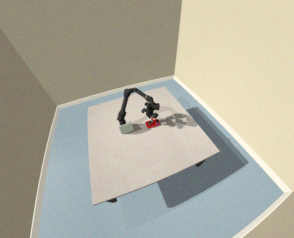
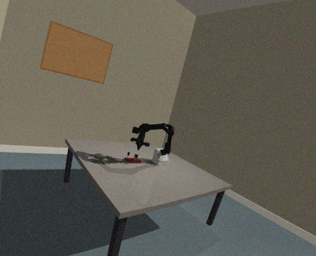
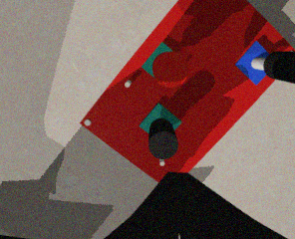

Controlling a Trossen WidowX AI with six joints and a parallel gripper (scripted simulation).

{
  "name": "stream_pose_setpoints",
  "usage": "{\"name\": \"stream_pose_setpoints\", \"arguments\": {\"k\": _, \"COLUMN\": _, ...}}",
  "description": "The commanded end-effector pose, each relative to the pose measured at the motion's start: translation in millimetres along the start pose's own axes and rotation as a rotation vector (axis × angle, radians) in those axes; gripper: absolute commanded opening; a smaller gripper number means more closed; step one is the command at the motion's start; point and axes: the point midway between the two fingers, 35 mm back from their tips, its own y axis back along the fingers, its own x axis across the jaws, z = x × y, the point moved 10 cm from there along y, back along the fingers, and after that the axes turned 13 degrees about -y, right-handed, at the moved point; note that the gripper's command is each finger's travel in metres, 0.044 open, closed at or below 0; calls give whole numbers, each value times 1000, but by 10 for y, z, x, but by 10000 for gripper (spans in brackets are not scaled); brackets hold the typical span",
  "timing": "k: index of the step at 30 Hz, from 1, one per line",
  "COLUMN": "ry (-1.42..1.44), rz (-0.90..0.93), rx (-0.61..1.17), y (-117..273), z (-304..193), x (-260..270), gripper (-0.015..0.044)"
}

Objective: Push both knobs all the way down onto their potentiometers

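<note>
The red circuit board [image 1: 153,125] [image 3: 119,107] lies under my gripper [image 1: 150,117] [image 2: 138,149] [image 3: 175,182], which is shut and empty, its tips above the board. A black knob [image 3: 288,67] [image 2: 128,153] stands high over the blue potentiometer [image 3: 257,74], with pale shaft showing between them. A red knob [image 3: 170,66] [image 1: 151,118] stands over one green potentiometer [image 3: 150,62]; its shaft is hidden in the wrist view. Another black knob [image 3: 162,144] is over the second green potentiometer [image 3: 158,111], with no bare shaft visible. The fingertips appear just below this knob in the wrist view.
The arm's pale base block [image 1: 126,128] [image 2: 155,157] stands beside the board on the table [image 1: 131,163] [image 2: 163,182]. Shadows of the arm fall across the board and the table. Small pale round spots [image 3: 87,122] show near the board's edge.
</note>
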Motion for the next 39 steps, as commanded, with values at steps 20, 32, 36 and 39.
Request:
{"name": "stream_pose_setpoints", "arguments": {"k": 20, "ry": -3, "rz": 17, "rx": 6, "y": -345, "z": -21, "x": 6, "gripper": 0}}
{"name": "stream_pose_setpoints", "arguments": {"k": 32, "ry": -3, "rz": 18, "rx": 5, "y": -436, "z": -22, "x": 9, "gripper": 0}}
{"name": "stream_pose_setpoints", "arguments": {"k": 36, "ry": -3, "rz": 18, "rx": 5, "y": -436, "z": -22, "x": 9, "gripper": 0}}
{"name": "stream_pose_setpoints", "arguments": {"k": 39, "ry": -3, "rz": 18, "rx": 5, "y": -424, "z": -22, "x": 9, "gripper": 0}}
